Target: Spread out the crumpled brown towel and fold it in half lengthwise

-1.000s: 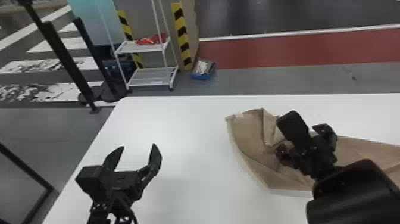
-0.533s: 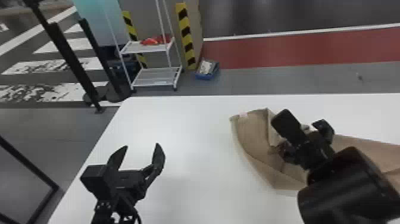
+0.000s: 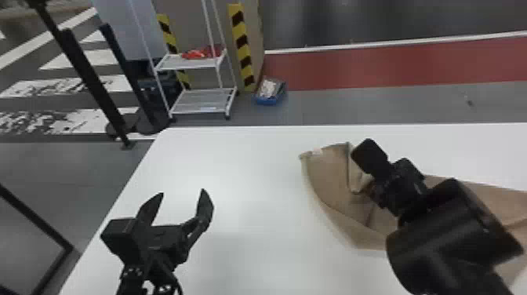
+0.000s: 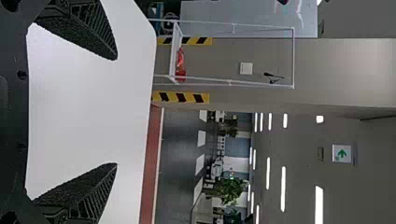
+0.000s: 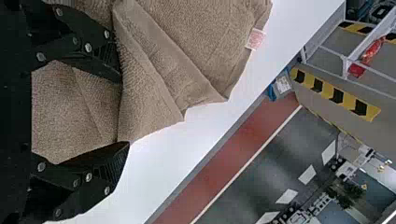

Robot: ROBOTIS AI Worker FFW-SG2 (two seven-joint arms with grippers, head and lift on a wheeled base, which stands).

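So the left gripper (image 3: 182,193) has its two flat black fingers wide apart, hanging over the smooth white tabletop (image 3: 255,176), and its wrist view shows that same white surface through the gap. The right gripper (image 3: 396,184) has its jaws apart too, over the towel, and in its wrist view you get rumpled brown terry cloth right between the fingers (image 5: 109,163). Can't tell if the pads are actually touching it, fwiw. The crumpled brown towel (image 3: 337,184) is on the tabletop, well off to the right of the left jaws. Some of it lies under the right jaws, one end pokes out to their left, and the rest runs off to their right past the black arm and out of the head view. It's partly opened out but pretty messy: there's a standing fold right by the right jaws, and a couple of overlapping layers just past the fingertips. Further out from those same tips, a small pale tag with pinkish print (image 5: 255,39) sits on the towel's edge. Way beyond both sets of jaws, on the floor past the table, there's a white wire-shelf rack (image 3: 188,67) with a bright red item (image 3: 200,53) on a shelf, plus a blue box (image 3: 268,101) beside it.
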